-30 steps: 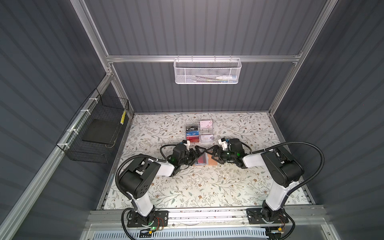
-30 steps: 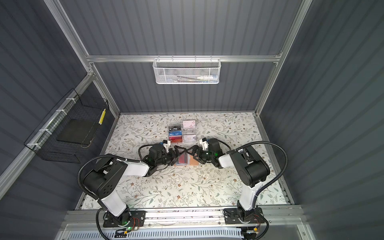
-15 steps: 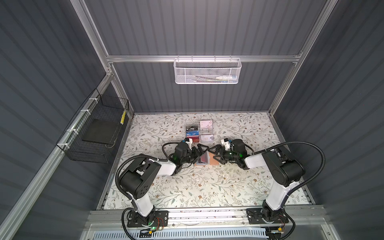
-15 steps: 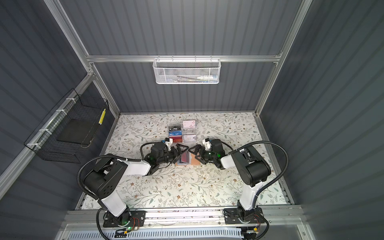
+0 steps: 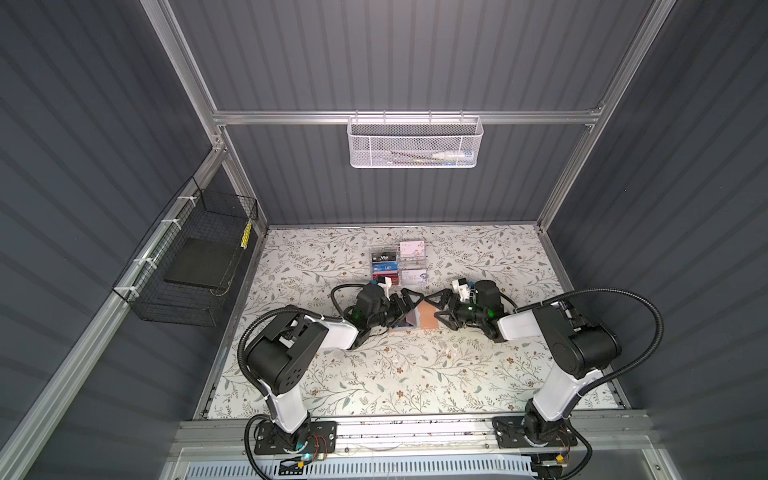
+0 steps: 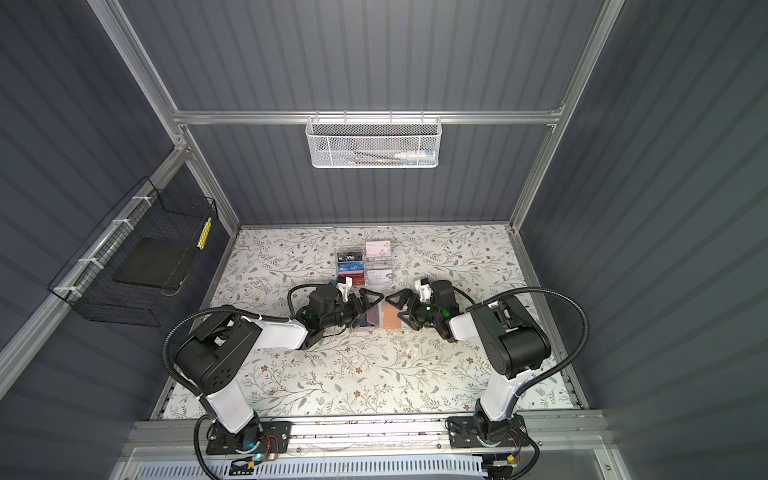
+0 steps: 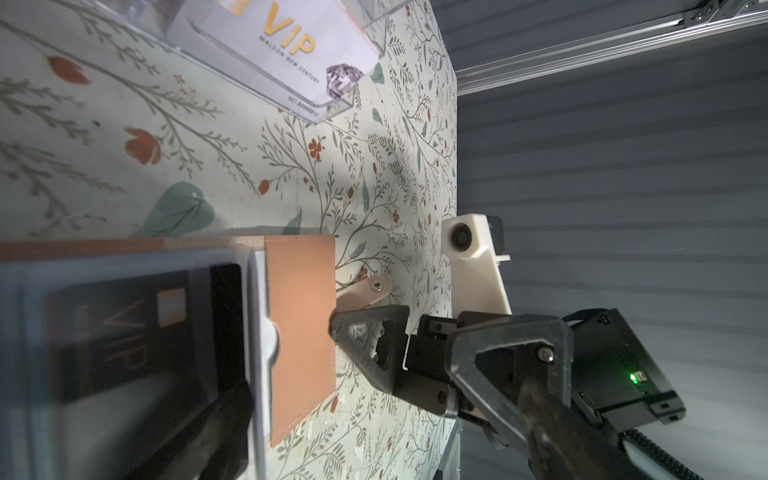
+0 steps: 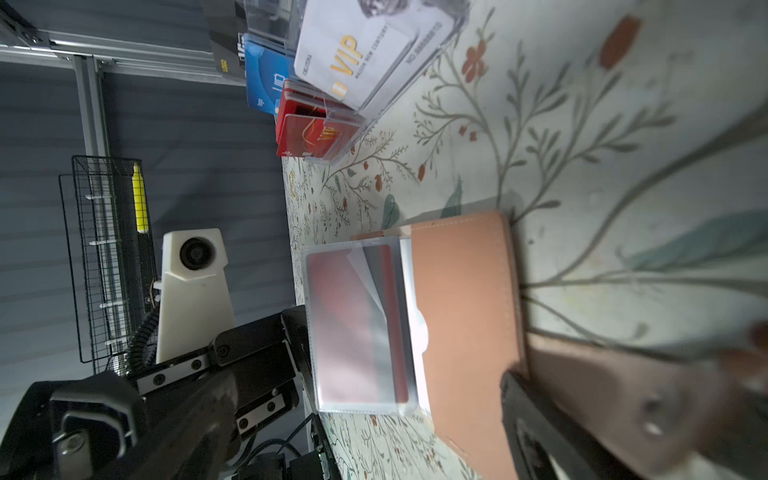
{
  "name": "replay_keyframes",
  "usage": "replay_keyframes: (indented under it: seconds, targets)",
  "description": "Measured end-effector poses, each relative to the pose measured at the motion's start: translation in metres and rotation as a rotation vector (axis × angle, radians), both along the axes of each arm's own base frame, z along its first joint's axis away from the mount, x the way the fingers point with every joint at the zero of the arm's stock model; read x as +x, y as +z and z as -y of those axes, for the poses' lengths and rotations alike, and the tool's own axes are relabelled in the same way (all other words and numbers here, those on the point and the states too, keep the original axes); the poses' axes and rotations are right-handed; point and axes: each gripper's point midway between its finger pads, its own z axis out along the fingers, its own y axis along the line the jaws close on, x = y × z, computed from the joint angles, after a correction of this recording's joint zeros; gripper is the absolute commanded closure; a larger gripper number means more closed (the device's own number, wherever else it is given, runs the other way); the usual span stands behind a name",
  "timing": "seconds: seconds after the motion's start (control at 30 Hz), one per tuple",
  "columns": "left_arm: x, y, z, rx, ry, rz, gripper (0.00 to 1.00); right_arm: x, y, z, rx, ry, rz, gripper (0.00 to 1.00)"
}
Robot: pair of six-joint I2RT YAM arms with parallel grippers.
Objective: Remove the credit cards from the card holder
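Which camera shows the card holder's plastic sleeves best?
Right wrist view: the sleeves lie whole and sharp on the open card holder. The left wrist view blurs them close up; both top views show them tiny.

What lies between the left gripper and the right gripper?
The open card holder, with a red card in its sleeve, lies between the left gripper and right gripper; both top views show it.
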Motion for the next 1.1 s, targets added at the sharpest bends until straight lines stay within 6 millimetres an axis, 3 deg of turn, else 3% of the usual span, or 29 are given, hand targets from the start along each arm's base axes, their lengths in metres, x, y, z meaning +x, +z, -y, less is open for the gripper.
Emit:
replay_keyframes:
  seconds: [0.33,0.5,0.73,1.1]
  targets:
    - [0.002,0.001,0.013,-0.003,-0.015,0.008,0.00,0.002,-0.001,0.023,0.026,-0.078,-0.032,0.01]
    - [0.003,-0.005,0.017,0.008,-0.013,0.002,0.00,0.005,0.010,0.034,0.039,-0.108,-0.008,0.01]
    - [0.008,-0.010,0.021,0.018,0.001,0.002,0.00,0.008,0.029,0.038,0.040,-0.122,0.048,0.01]
    - [0.010,-0.008,0.021,0.015,0.022,0.012,0.00,0.008,0.028,0.044,0.041,-0.132,0.043,0.01]
